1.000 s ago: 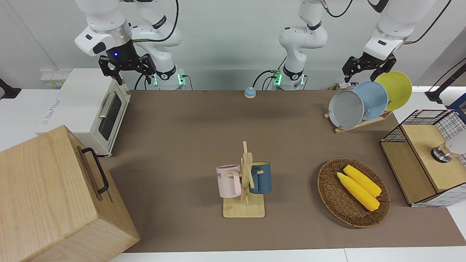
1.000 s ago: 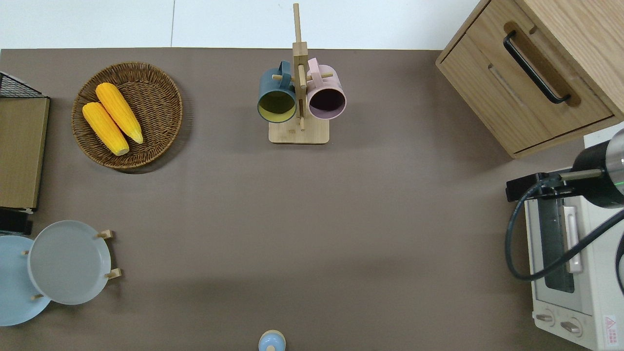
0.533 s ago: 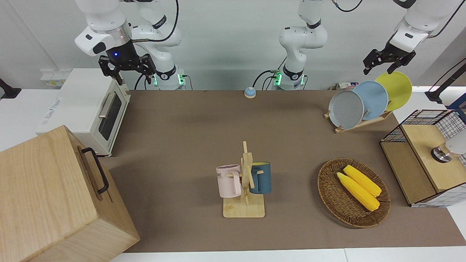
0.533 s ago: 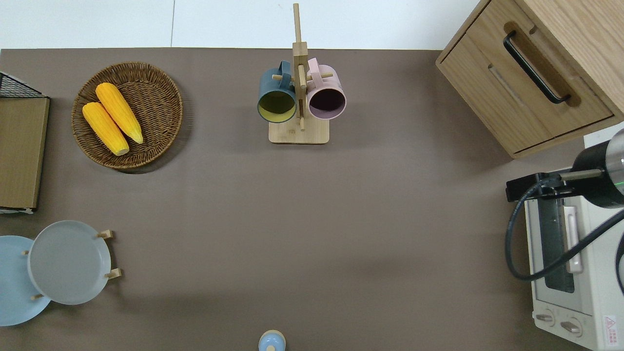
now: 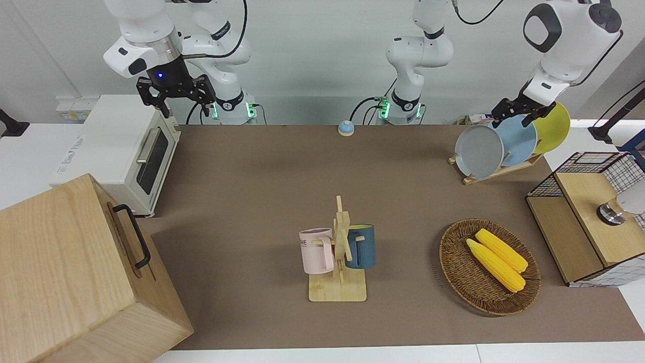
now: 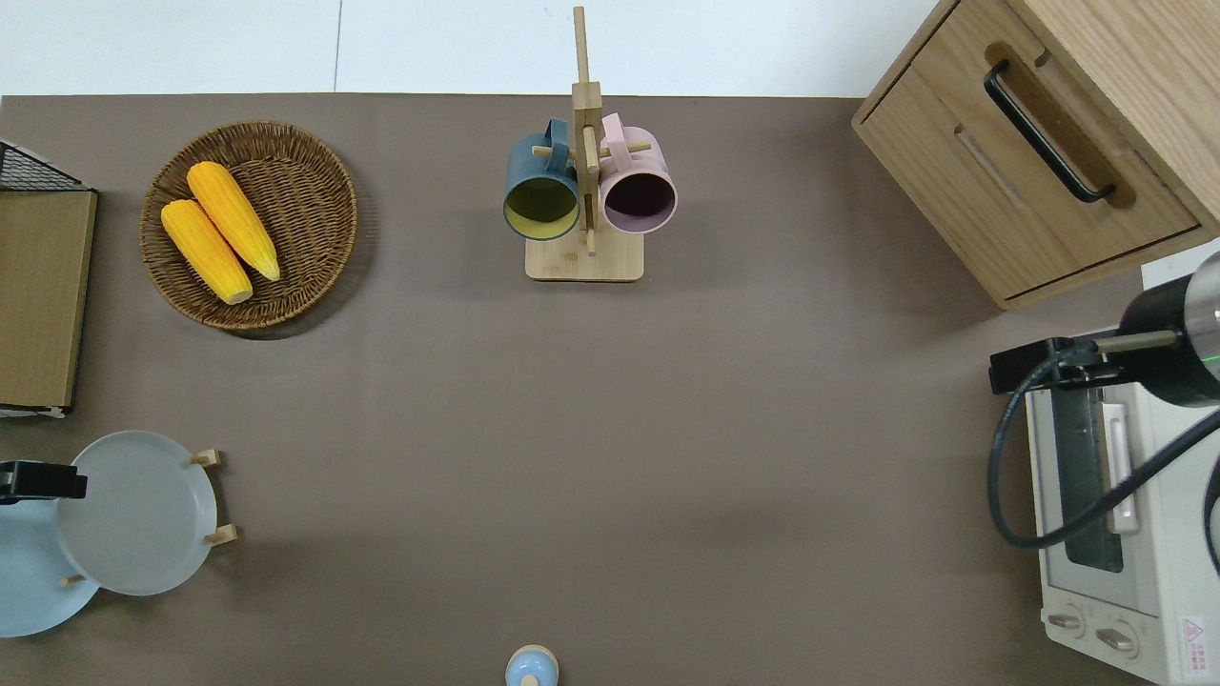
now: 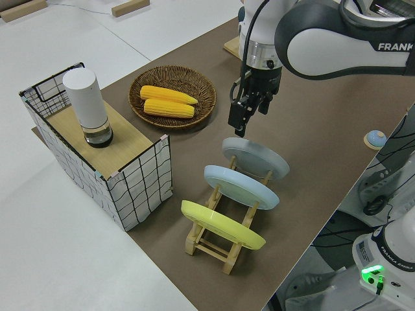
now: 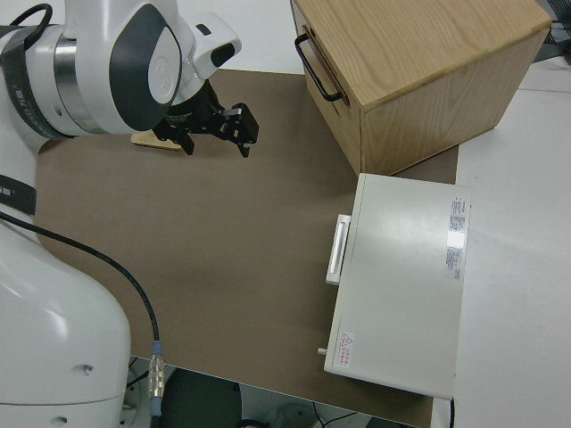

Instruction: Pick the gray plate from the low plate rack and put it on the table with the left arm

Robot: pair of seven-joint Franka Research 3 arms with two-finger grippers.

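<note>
The gray plate [image 5: 478, 151] [image 6: 138, 514] [image 7: 256, 157] leans in the low plate rack [image 5: 496, 172] [image 7: 214, 243], as the plate farthest from the robots, at the left arm's end of the table [image 5: 252, 176]. My left gripper [image 5: 510, 117] [image 6: 43, 480] [image 7: 237, 123] hangs open just above the gray plate's upper rim, where that rim overlaps the light-blue plate [image 5: 519, 141], and holds nothing. The right arm is parked with its gripper [image 5: 174, 98] [image 8: 214, 134] open.
A yellow plate [image 5: 554, 126] stands in the rack's slot nearest the robots. A wicker basket with corn [image 5: 489, 264] and a wire crate [image 5: 584, 217] lie farther out. A mug tree [image 5: 338, 252] stands mid-table; a toaster oven [image 5: 126, 151] and a wooden cabinet [image 5: 75, 272] are at the right arm's end.
The left arm has turned its wrist and lowered the gripper to the plates' top edges, so it now shows in the overhead view. The plates and the right arm have not moved.
</note>
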